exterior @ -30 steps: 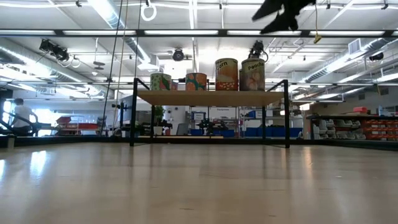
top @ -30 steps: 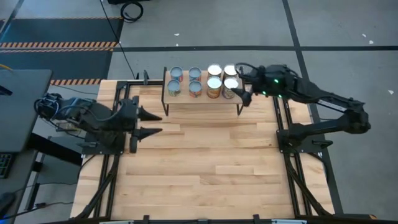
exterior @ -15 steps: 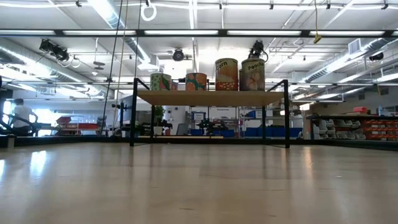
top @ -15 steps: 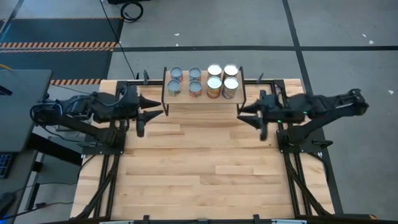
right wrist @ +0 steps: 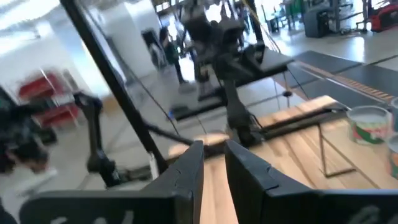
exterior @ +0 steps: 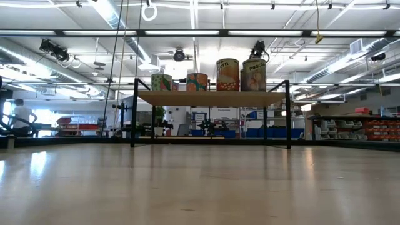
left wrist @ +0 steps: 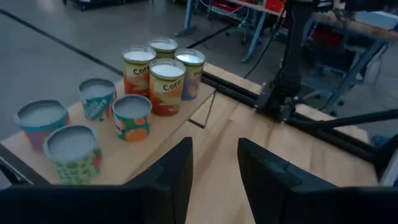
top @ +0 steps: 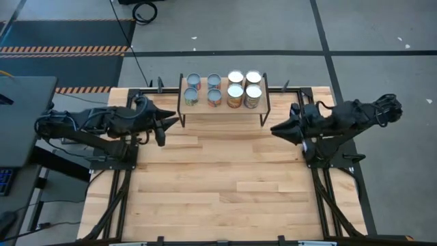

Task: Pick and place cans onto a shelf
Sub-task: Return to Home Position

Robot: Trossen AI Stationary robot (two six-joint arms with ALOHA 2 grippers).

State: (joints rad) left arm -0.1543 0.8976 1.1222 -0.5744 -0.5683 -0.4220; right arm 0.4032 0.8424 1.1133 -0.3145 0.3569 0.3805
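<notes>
Several cans (top: 222,89) stand upright in two rows on the shelf (top: 205,108) at the table's far middle. The low view shows them on its plank (exterior: 206,98). The left wrist view shows the cans (left wrist: 149,81) on the light top (left wrist: 163,134). My left gripper (top: 167,126) hangs open off the shelf's left end, above the table, with nothing between its fingers (left wrist: 214,155). My right gripper (top: 275,128) is shut and empty off the shelf's right end (right wrist: 213,152). Three cans show at the right wrist view's edge.
Black frame rails (top: 311,119) run along both side edges of the slatted tabletop (top: 218,178), under the arms. The wide near half of the tabletop lies bare. Beyond the table the low view shows a workshop hall with a person (exterior: 22,115) far off.
My right gripper has drawn back from the cans at the shelf's right end toward the table's right edge and nearer side, turning level, and has shut with nothing in it. My left gripper has swung a little toward the shelf's left end. The cans have stayed in place.
</notes>
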